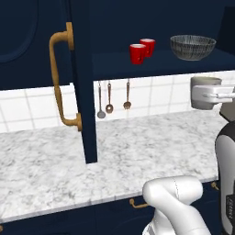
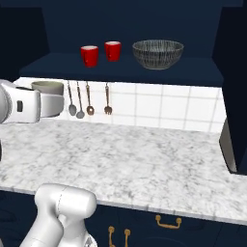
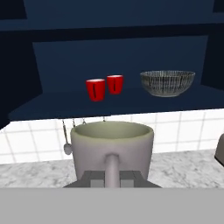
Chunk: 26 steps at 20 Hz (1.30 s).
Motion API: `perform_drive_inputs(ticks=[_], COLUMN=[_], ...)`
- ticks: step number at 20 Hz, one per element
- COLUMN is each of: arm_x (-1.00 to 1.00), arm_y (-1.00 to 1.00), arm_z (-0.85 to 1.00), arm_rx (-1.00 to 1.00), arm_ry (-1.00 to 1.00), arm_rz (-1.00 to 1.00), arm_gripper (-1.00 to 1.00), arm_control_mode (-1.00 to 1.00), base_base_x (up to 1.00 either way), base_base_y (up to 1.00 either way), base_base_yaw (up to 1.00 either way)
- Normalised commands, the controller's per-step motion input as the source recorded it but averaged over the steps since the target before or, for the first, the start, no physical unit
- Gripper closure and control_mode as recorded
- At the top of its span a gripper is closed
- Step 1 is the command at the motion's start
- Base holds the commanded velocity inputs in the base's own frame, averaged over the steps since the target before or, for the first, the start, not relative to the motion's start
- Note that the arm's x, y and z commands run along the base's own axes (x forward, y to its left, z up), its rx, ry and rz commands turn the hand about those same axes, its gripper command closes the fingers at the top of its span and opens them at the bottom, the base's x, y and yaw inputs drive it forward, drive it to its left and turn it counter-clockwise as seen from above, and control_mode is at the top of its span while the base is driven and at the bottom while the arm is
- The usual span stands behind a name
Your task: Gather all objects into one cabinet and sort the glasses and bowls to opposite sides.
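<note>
At nine o'clock of the left base view, the cabinet door [image 1: 82,78] is seen swung open and edge-on, its long curved brass handle [image 1: 62,80] running vertically down the face. Past it, toward twelve o'clock, the open cabinet shelf [image 1: 151,64] carries two red cups [image 1: 137,53] [image 1: 148,47], standing upright and just beside each other, rims up. Toward one o'clock on the same shelf the dark mesh-patterned bowl [image 1: 193,47] is set upright, well apart from the red cups, its wide axis lying level with the shelf. Below the shelf, four utensils [image 1: 109,98] are hung against the white tiled wall [image 1: 156,94] above the marble counter [image 1: 114,151]. At three o'clock the grey-beige cup [image 1: 205,92] is held above the counter by the gripper [image 1: 215,95], which is closed around it. The cup is kept upright, its long axis vertical and its mouth facing up. From the hand view, the cup [image 3: 112,148] sits at six o'clock with its handle [image 3: 112,168] pointing back at the camera, clamped between the finger tips [image 3: 89,178], so the opening is narrow. Beyond its rim, the red cups [image 3: 96,89] [image 3: 115,84] stand at twelve o'clock and the bowl [image 3: 167,82] at one o'clock. From the right base view, the held cup [image 2: 47,99] is found at nine o'clock, below shelf level.
</note>
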Motion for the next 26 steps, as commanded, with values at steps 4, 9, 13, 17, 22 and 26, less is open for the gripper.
perform_drive_inputs(ticks=[4, 9, 13, 17, 22, 26], arm_x=[-0.01, 0.26, 0.73, 0.73, 0.79, 0.76], arm_y=[0.67, 0.57, 0.46, 0.33, 0.15, 0.07], arm_z=[0.04, 0.23, 0.30, 0.07, -0.01, -0.09], arm_rx=[0.00, 0.03, 0.03, 0.00, 0.00, 0.00], arm_ry=[-0.03, -0.04, 0.06, 0.09, 0.00, 0.00], arm_rz=[0.16, 0.18, 0.03, 0.00, 0.03, 0.12], arm_gripper=[1.00, 1.00, 1.00, 1.00, 1.00, 1.00], arm_control_mode=[-1.00, -1.00, -1.00, -1.00, -1.00, -1.00], base_base_x=[0.00, 0.00, 0.00, 0.00, 0.00, 0.00], base_base_y=[0.00, 0.00, 0.00, 0.00, 0.00, 0.00], base_base_yaw=[0.00, 0.00, 0.00, 0.00, 0.00, 0.00])
